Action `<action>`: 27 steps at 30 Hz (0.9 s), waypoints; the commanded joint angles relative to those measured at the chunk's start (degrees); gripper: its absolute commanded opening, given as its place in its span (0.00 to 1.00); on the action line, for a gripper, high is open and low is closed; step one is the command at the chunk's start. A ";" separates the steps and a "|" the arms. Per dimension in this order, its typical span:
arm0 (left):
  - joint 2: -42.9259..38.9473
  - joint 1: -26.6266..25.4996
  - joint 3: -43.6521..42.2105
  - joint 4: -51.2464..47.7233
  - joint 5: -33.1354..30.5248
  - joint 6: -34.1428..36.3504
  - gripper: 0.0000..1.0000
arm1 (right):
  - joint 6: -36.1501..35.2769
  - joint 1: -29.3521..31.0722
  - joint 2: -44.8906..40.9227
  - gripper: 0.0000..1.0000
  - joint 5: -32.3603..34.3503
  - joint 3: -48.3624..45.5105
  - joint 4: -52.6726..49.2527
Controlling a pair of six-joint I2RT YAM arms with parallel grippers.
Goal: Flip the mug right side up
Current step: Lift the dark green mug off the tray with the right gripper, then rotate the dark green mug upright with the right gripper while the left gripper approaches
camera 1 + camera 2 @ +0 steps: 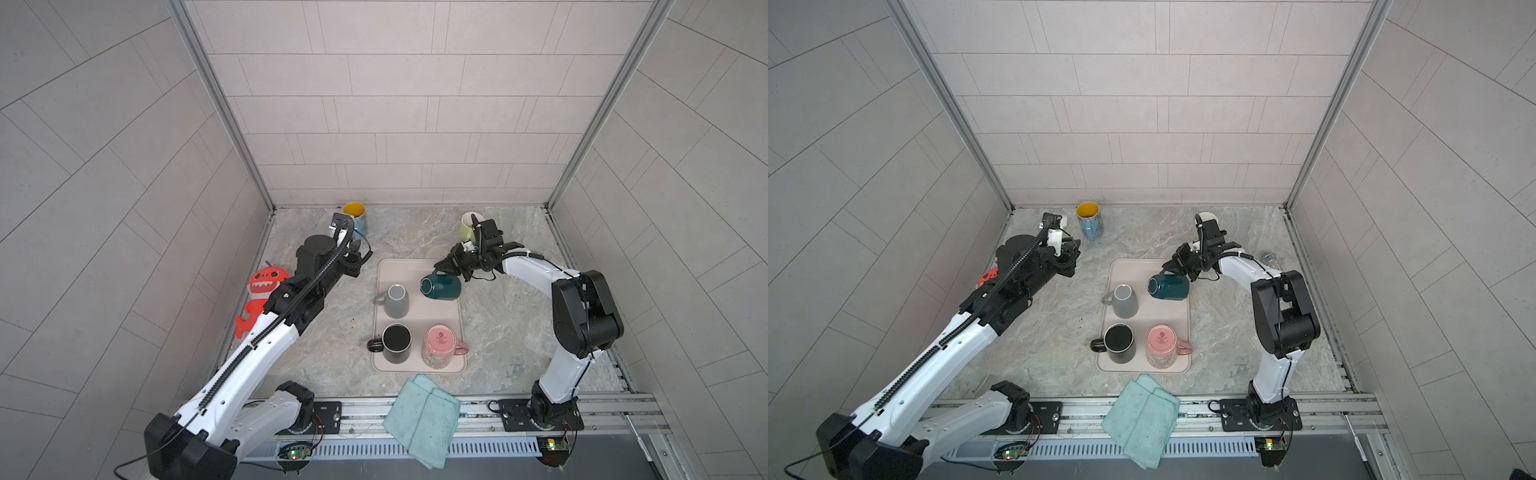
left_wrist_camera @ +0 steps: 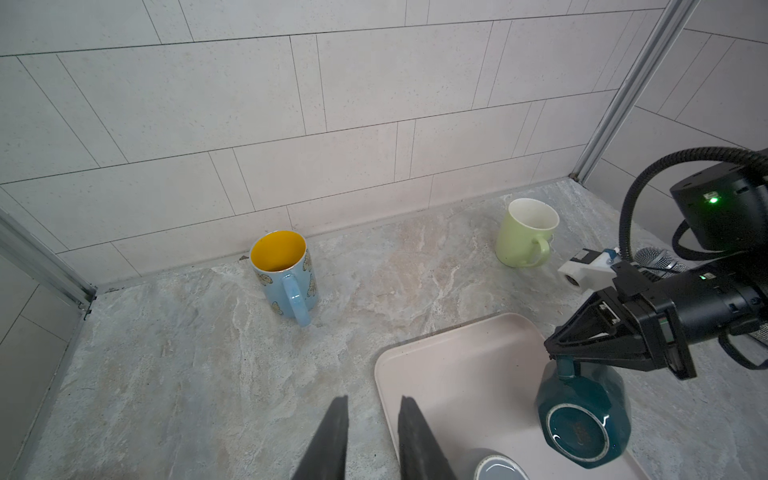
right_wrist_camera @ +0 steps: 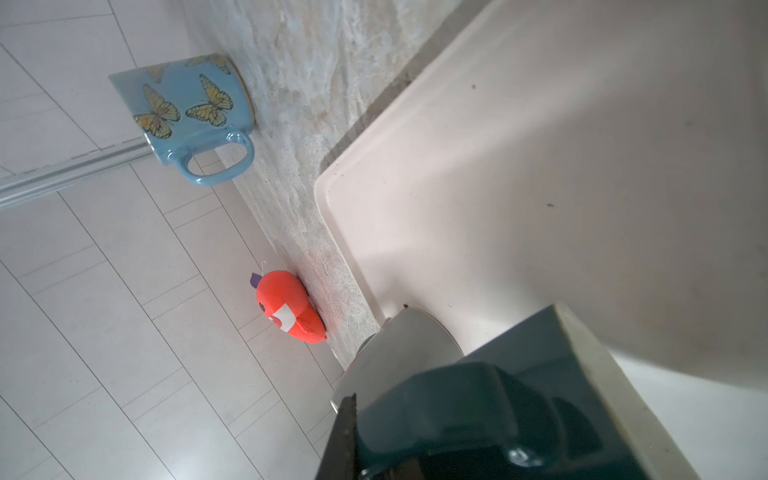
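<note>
Teal mug [image 1: 441, 287] sideways, gripped by right tool [image 1: 441, 268]

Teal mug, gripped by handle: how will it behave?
Glossy glaze suggests the teal mug is rigid, slick, chip-prone. The right hand pinches only its handle, so the body may swing. On its side, faceted walls should curb rolling on the tray.
</note>
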 commanded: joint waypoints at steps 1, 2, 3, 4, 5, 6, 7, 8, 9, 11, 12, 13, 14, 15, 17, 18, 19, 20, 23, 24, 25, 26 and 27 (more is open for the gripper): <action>0.30 0.43 3.27 -0.66 0.33 -0.82 0.25 | -7.17 0.80 -2.30 0.00 -1.07 4.23 -1.99; 0.78 0.56 4.05 -1.30 0.26 -0.93 0.25 | -9.84 1.12 -2.33 0.00 -0.73 5.44 -3.66; 1.35 0.88 5.07 -2.12 0.42 -1.25 0.25 | -13.55 1.51 -2.37 0.00 0.09 7.20 -6.61; 2.09 1.44 6.40 -3.15 0.79 -1.60 0.25 | -17.57 2.03 -2.65 0.00 1.27 9.25 -10.02; 2.72 2.01 7.59 -4.21 1.55 -2.07 0.25 | -21.25 2.58 -2.89 0.00 2.50 10.76 -12.54; 3.57 3.03 9.09 -5.34 2.70 -2.91 0.25 | -25.01 3.28 -3.40 0.00 3.99 12.51 -14.95; 4.59 4.12 10.77 -6.54 4.36 -3.91 0.25 | -28.14 3.93 -4.11 0.00 5.59 13.89 -17.01; 5.39 5.29 12.18 -7.37 6.15 -4.79 0.25 | -30.31 4.44 -4.77 0.00 6.97 14.57 -17.83; 6.43 6.49 13.68 -8.31 8.19 -5.86 0.25 | -32.84 5.17 -5.76 0.00 8.44 15.10 -18.31; 8.20 8.00 16.52 -9.73 11.54 -7.39 0.24 | -37.88 6.77 -7.61 0.00 12.08 15.95 -19.19; 9.01 8.47 18.03 -10.14 12.72 -8.15 0.24 | -40.60 7.85 -8.58 0.00 14.32 16.55 -19.90; 9.69 8.74 19.19 -10.38 13.83 -8.65 0.24 | -42.68 8.84 -9.46 0.00 16.77 16.98 -20.44; 10.46 9.04 20.53 -10.80 15.28 -9.10 0.24 | -45.77 10.17 -10.72 0.00 19.37 17.04 -20.30; 11.49 9.15 21.83 -11.31 16.68 -9.54 0.24 | -47.94 11.49 -12.05 0.00 22.60 16.85 -20.10; 13.64 9.34 25.08 -13.01 19.82 -10.51 0.24 | -52.62 13.87 -15.21 0.00 27.24 14.94 -16.81; 14.91 9.42 26.75 -14.06 21.87 -11.10 0.24 | -55.64 15.69 -17.21 0.00 30.63 13.42 -14.59; 15.94 9.52 28.06 -14.90 23.55 -11.75 0.24 | -58.55 17.27 -18.98 0.00 33.24 11.57 -11.80; 17.02 9.59 29.31 -15.52 25.89 -12.38 0.24 | -61.53 19.38 -21.41 0.00 36.90 8.56 -7.39; 18.84 9.72 31.35 -16.39 31.46 -14.02 0.24 | -66.78 22.16 -26.39 0.00 40.94 3.63 0.47; 19.08 9.79 31.58 -16.32 32.93 -14.46 0.24 | -67.77 22.49 -27.25 0.00 41.00 3.10 1.82; 19.21 9.74 31.59 -16.22 34.20 -14.88 0.24 | -68.70 22.66 -27.86 0.00 40.84 2.85 2.45; 19.21 9.81 31.51 -15.61 36.05 -15.60 0.25 | -70.05 23.14 -28.50 0.00 41.34 2.51 3.22; 19.49 9.85 31.51 -15.01 38.51 -16.52 0.25 | -71.44 23.47 -29.31 0.00 41.10 2.00 4.15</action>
